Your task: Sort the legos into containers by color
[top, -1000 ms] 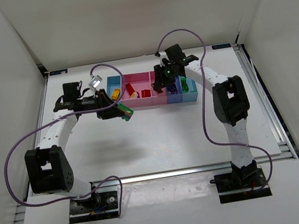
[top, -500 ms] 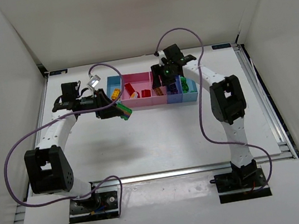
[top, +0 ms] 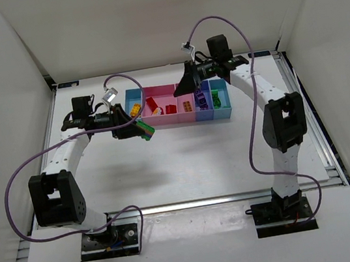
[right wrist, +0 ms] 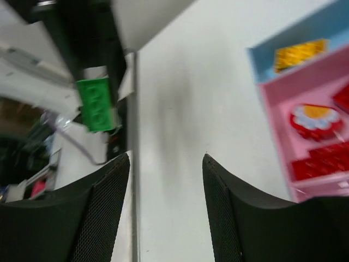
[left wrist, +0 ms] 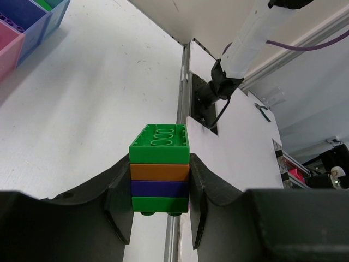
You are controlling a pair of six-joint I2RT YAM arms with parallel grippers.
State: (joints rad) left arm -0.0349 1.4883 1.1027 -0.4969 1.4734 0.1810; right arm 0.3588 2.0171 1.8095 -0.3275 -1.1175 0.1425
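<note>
The white counter (top: 186,162) fills the middle of the top view. The left arm (top: 61,162) bends up the left of the frame and the right arm (top: 271,110) up the right. The row of containers (top: 180,123) lies across the upper centre, five joined bins side by side.

The wide pink bin (top: 159,94), second from the left, is the broadest. It holds red legos (top: 152,103) and, in the blurred right wrist view, a flower-shaped piece (right wrist: 316,117) with a pale rim and an orange middle. To its left, the left-end light blue bin (top: 128,100) holds one yellow lego (top: 134,109). To the right of the wide pink bin come three more:
- the narrower pink bin (top: 188,114), with a yellow-orange lego (top: 186,106);
- the dark blue bin (top: 203,115), with a purple lego (top: 200,97);
- the right-end light blue bin (top: 223,107), with a green lego (top: 215,97).

The right gripper (top: 187,88) hangs over the far edge of the narrower pink bin. Its wrist view shows the fingers (right wrist: 103,218) spread apart with nothing between them.

The left gripper (top: 142,129) is over bare counter, just below the seam between the left-end light blue bin and the wide pink bin. It is clamped on a stacked chunk (left wrist: 160,169): green on top, then orange, purple and green. The chunk is gripped on both sides and is outside every bin.
</note>
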